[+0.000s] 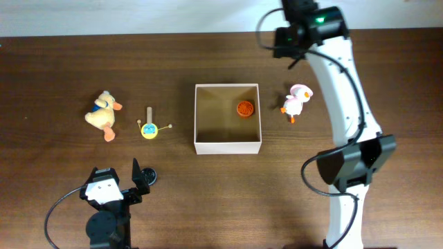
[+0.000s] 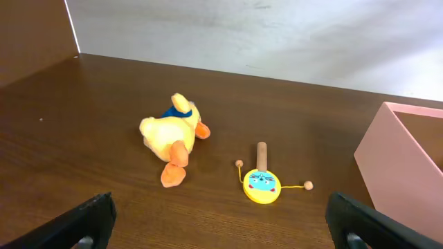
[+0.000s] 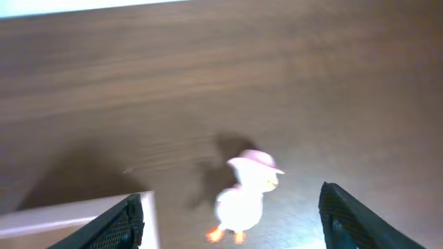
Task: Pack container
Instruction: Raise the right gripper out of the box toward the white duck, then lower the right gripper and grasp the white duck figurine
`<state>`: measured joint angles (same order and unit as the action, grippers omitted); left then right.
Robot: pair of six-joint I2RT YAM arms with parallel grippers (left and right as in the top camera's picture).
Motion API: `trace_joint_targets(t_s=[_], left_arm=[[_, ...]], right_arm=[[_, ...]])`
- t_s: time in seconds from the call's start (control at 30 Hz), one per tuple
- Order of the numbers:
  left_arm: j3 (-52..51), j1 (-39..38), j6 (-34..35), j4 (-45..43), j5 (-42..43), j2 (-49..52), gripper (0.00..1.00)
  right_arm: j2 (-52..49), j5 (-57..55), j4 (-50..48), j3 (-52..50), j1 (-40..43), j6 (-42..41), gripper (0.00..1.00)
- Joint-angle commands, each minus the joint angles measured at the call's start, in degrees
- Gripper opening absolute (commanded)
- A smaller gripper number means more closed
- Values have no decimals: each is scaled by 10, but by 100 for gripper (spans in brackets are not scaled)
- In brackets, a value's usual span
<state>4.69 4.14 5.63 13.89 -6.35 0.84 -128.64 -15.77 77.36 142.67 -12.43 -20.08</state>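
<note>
Jaws of the left arm: wide apart, nothing between them, low over the near left of the surface, facing the far side. Jaws of the right arm: also spread and empty, up over the far right, dark fingertips at either edge of the wrist view.

At centre, the container: square, shallow, open-topped, white outside and tan inside, flat on the surface. Inside it, in the far right corner, a small round orange toy. Just right of the container, apart from it, a white bird toy in a pink hat, lying on its side, below the right arm's jaws.

Well left, a yellow plush duck, lying down. Between duck and container, a yellow rattle drum, wooden handle pointing far.
</note>
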Motion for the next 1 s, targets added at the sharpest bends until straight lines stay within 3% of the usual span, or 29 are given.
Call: trace_joint_targets(t_s=[0.0, 0.3, 0.47, 0.6, 0.97], left_arm=[[-4, -2, -5, -2, 6, -5, 99], [-4, -2, -5, -2, 6, -5, 99], [-4, -2, -5, -2, 6, -5, 99], [-4, -2, -5, -2, 6, -5, 99], [-4, -2, -5, -2, 6, -5, 99]], right_arm=[[-4, -14, 2, -49, 23, -61, 71], [-4, 30, -61, -218, 37, -80, 70], [-4, 31, -82, -275, 39, -149, 68], [-4, 32, -109, -297, 39, -184, 64], [-4, 63, -169, -344, 38, -276, 64]])
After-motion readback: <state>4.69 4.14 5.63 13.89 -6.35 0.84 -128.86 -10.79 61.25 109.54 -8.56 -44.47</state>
